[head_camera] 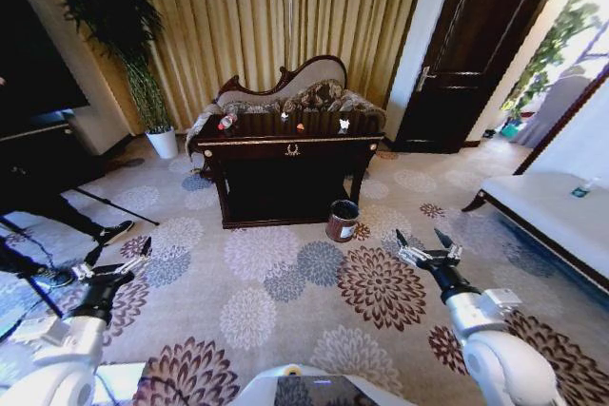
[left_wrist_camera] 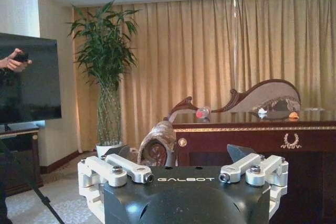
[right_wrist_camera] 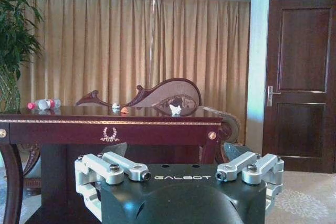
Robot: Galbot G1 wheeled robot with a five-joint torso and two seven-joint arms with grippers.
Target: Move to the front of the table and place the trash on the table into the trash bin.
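A: Where is the trash?
B: The bottle (head_camera: 226, 122), a tiny orange piece (head_camera: 300, 126) and white paper bits (head_camera: 343, 125) lie on the dark table (head_camera: 285, 145). The trash bin (head_camera: 342, 221) stands on the carpet by the table's right front leg.
A: And the arms?
B: The left end effector (head_camera: 114, 266) and the right end effector (head_camera: 425, 244) are held out level over the carpet, a little above table height, far from the table, fingers spread, holding nothing.

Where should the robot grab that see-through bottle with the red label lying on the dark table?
Probably round the middle of the clear plastic bottle with the red label, coming from above. It lies on its side near the left end of the dark glossy table, so its round body faces up, with bare tabletop around it. Both open end effectors, left and right, hang far short of it.
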